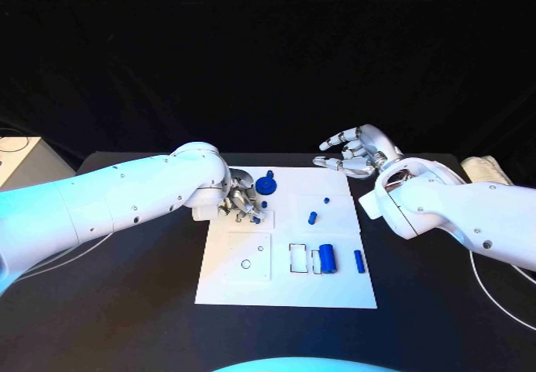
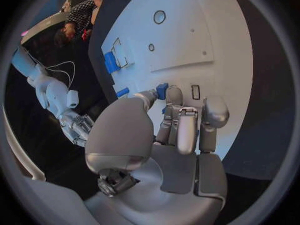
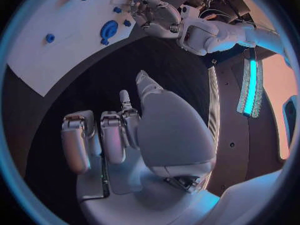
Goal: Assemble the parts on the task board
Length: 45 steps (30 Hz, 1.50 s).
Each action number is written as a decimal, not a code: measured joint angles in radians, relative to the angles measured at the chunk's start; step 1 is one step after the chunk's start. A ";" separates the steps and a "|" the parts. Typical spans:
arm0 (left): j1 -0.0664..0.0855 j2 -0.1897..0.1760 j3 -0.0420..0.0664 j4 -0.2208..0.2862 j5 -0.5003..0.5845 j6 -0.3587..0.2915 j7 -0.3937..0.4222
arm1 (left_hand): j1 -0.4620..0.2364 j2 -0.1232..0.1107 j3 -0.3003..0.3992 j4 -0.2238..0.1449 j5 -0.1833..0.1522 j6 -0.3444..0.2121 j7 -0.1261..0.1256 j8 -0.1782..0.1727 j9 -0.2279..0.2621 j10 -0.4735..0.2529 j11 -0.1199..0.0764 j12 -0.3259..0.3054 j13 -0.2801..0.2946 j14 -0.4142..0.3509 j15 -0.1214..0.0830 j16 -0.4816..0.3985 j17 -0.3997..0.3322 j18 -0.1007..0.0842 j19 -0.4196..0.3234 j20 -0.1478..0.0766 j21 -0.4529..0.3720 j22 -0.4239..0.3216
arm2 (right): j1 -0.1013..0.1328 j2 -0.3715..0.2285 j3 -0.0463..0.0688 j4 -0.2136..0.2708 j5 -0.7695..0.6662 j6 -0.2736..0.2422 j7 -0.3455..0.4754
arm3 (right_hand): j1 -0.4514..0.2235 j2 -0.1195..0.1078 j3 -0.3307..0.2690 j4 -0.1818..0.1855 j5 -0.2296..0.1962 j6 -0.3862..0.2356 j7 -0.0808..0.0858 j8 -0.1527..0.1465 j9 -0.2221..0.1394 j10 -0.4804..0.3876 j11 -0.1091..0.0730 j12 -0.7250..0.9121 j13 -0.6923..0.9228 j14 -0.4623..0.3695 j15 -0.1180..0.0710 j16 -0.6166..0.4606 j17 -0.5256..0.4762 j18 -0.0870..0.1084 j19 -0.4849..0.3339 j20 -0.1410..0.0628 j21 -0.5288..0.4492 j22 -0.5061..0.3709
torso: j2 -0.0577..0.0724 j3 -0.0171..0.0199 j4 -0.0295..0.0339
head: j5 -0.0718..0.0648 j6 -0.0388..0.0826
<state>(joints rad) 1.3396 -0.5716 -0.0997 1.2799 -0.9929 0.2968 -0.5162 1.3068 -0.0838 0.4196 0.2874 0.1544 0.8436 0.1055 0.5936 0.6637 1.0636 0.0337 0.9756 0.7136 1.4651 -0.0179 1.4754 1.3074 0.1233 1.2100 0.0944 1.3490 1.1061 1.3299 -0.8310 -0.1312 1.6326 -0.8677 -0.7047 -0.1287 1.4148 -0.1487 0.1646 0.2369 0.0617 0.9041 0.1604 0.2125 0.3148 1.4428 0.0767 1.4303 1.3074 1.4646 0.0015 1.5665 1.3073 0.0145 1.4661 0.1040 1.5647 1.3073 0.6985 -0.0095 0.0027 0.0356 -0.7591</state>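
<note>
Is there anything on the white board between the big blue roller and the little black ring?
Yes. In the head view, a black-outlined rectangular slot lies between the blue cylinder and the small ring on the task board.

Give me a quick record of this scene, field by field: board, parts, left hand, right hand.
board: white task board flat in the middle of the black table
parts: blue pieces on the board, including a round disc near the far edge and a cylinder lying toward the near edge
left hand: left hand over the board's far left part, pinching a small blue part
right hand: right hand off the board's far right corner, fingers apart, holding nothing
</note>
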 measured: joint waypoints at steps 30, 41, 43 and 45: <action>-0.001 -0.056 0.001 0.057 0.068 -0.168 0.003 | -0.162 -0.168 0.294 -0.045 0.302 0.066 -0.038 0.067 0.074 0.183 -0.053 0.081 0.127 0.002 -0.048 0.083 0.000 -0.032 0.123 -0.052 0.086 0.149 | 0.000 -0.008 0.000 -0.008 0.002 0.005 0.000 | 0.000 0.000 0.000 0.000 0.000 0.000 0.000 0.004 0.000 0.000 0.000 0.000 0.000 0.000 0.000 0.000 0.000 0.000 0.000 0.000 0.000 0.001 | 0.001 0.0006 0.0008 | 0.007 -0.009; -0.001 -0.041 -0.013 0.053 -0.014 -0.175 -0.003 | -0.184 -0.169 0.283 -0.057 0.368 0.084 -0.048 0.072 0.076 0.215 -0.061 0.105 0.158 0.002 -0.055 0.092 0.000 -0.047 0.146 -0.060 0.098 0.176 | 0.000 -0.007 -0.001 -0.011 0.003 0.006 0.000 | 0.000 0.000 0.000 0.000 0.000 0.000 0.000 0.004 0.000 0.000 0.000 0.000 0.000 0.000 0.000 0.000 0.000 0.000 0.000 0.000 0.000 0.000 | 0.001 0.0011 -0.0005 | 0.016 -0.022; -0.001 -0.041 -0.017 0.053 -0.030 -0.177 -0.004 | -0.191 -0.176 0.281 -0.058 0.389 0.084 -0.048 0.073 0.154 0.222 -0.064 0.108 0.163 0.000 -0.057 0.092 0.000 -0.047 0.148 -0.062 0.103 0.181 | 0.000 -0.007 -0.001 -0.011 0.003 0.006 0.000 | 0.000 0.000 0.000 0.000 0.000 0.000 0.000 0.004 0.000 0.000 0.000 0.000 0.000 0.000 0.000 0.000 0.000 0.000 0.000 0.000 0.000 0.000 | 0.000 0.0012 -0.0009 | 0.016 -0.024; -0.001 -0.041 -0.021 0.054 -0.046 -0.180 -0.006 | -0.193 -0.178 0.279 -0.061 0.398 0.090 -0.047 0.073 0.154 0.225 -0.064 0.112 0.166 -0.002 -0.059 0.092 0.000 -0.047 0.152 -0.066 0.104 0.184 | 0.000 -0.007 -0.001 -0.012 0.003 0.006 0.000 | 0.000 0.000 0.000 0.000 0.000 0.000 0.000 0.004 0.000 0.000 0.000 0.000 0.000 0.000 0.000 0.000 0.000 0.000 0.000 0.000 0.000 0.000 | 0.000 0.0012 -0.0011 | 0.017 -0.026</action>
<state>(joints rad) 1.3383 -0.6121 -0.1210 1.3343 -1.0393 0.1171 -0.5219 1.1141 -0.2623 0.6985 0.2269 0.5527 0.9333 0.0589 0.6665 0.8174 1.2890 -0.0303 1.0873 0.8793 1.4633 -0.0769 1.5675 1.3073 0.0758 1.3616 0.0287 1.4525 1.2903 1.3297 -0.8382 -0.1320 1.6206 -0.8643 -0.6983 -0.1284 1.4148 -0.1487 0.1645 0.2369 0.0616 0.9041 0.1604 0.2163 0.3148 1.4429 0.0767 1.4303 1.3073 1.4646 0.0016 1.5665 1.3073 0.0144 1.4661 0.1040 1.5647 1.3077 0.6982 -0.0083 0.0016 0.0528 -0.7846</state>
